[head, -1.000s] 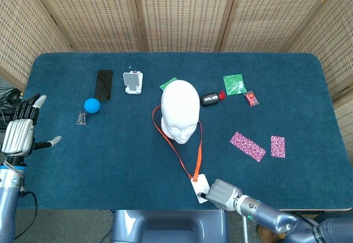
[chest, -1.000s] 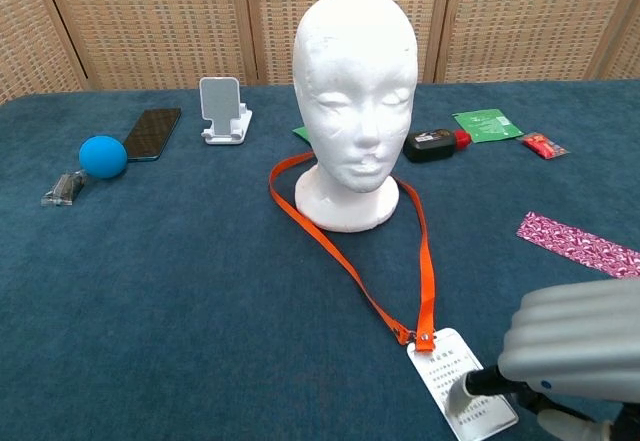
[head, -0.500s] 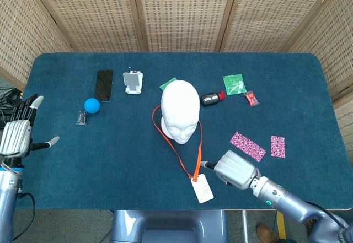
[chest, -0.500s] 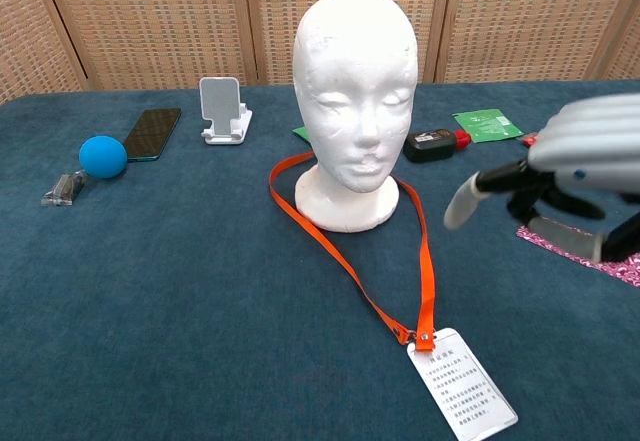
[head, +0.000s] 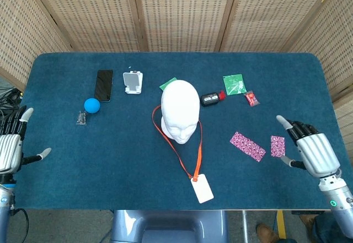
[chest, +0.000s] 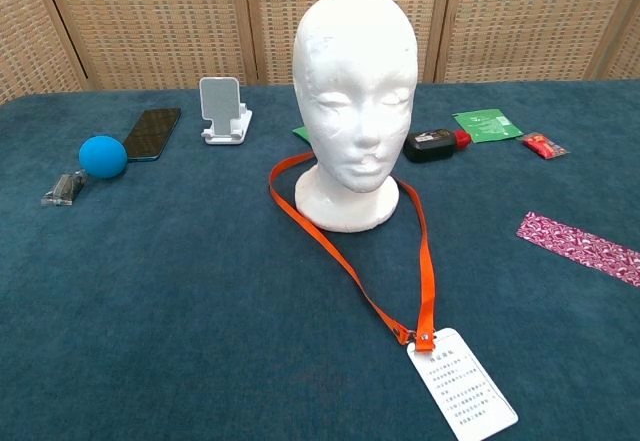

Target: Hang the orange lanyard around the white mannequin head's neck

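Now looped around the neck of the white mannequin head (chest: 356, 91), the orange lanyard (chest: 345, 257) — strap running down both sides of the base and forward over the blue table (chest: 180, 301), meeting at a clip just above the white badge (chest: 461, 383), which lies flat near the front edge. Same lie as a second ago for lanyard, badge and head alike.

No longer touching the badge: the right hand (head: 310, 150), a second ago down at the card's corner, half a second ago hovering beside the strap, now pulled well away to the table's right edge, near the smaller pink patterned strip (head: 277, 146). Fingers spread, palm empty. Gone from the chest view altogether.

Off the left edge, the left hand (head: 12, 149), further out than before, fingers apart, holding nothing.

Further out, unchanged: longer pink strip (chest: 581, 246) to the right of the head; behind it a black bottle with a red cap (chest: 432, 142), a green packet (chest: 487, 123) and a small red wrapper (chest: 544, 145). Peeking from behind the head, a green corner (head: 168, 83). To the left, a white phone stand (chest: 223, 110), a dark phone (chest: 153, 133) lying flat, a blue ball (chest: 102, 156) and, just beside it, a small clear plastic packet.
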Tool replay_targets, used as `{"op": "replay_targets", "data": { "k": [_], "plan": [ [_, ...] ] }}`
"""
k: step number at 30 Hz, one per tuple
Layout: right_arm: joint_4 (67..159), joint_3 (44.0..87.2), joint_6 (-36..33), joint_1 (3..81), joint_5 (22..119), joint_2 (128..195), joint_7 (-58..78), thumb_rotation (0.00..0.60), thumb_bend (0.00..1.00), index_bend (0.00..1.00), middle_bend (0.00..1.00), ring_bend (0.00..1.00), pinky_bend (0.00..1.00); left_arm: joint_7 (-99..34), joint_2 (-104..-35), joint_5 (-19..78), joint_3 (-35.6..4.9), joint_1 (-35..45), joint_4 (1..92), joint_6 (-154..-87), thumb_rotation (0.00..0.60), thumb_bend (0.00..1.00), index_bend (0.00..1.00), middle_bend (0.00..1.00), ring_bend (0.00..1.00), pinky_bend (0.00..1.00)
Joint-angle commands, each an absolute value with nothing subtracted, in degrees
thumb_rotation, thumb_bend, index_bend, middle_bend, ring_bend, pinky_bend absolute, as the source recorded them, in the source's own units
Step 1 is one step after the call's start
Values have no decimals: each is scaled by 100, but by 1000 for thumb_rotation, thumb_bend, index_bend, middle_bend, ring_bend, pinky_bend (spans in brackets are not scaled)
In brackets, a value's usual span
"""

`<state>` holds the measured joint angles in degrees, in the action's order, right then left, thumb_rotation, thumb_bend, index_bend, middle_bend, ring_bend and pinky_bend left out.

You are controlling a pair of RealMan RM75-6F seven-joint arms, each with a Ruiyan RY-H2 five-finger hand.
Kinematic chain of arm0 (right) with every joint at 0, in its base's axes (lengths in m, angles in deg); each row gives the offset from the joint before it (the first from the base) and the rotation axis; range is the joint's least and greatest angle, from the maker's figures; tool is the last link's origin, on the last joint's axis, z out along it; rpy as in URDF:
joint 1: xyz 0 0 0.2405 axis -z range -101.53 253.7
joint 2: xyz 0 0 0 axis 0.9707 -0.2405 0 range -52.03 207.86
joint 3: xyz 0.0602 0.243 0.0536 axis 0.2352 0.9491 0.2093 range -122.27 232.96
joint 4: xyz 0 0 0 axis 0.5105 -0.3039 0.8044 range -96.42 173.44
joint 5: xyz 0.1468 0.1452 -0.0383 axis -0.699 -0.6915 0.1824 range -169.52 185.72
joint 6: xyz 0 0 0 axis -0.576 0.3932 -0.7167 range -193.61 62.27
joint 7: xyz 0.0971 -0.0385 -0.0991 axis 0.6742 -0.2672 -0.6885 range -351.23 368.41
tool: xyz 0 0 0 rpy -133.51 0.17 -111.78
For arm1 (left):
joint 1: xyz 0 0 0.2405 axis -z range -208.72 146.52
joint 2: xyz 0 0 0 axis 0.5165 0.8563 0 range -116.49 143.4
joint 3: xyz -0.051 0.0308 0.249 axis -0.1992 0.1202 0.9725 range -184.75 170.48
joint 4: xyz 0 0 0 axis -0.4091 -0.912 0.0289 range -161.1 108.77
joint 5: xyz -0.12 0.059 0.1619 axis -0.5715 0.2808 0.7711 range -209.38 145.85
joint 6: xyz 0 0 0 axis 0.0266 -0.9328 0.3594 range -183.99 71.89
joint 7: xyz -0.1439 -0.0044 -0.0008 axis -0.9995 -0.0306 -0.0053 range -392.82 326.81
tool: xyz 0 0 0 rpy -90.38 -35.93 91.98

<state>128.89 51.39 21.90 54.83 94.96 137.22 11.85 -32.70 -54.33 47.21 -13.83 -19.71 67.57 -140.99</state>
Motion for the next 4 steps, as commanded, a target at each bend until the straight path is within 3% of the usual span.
{"op": "replay_targets", "data": {
  "k": [1,4],
  "plan": [
    [12957,5335,2184,5726,9251,13914,935,600,0,0,0,0,0,-3245,-5380,4789,-1297,-2059,6811,-14142,600,0,0,0,0,0],
    [12922,5394,2160,5788,9217,13995,742,600,0,0,0,0,0,-3262,-5339,4868,-1268,-2097,6817,-14176,600,0,0,0,0,0]
  ]
}}
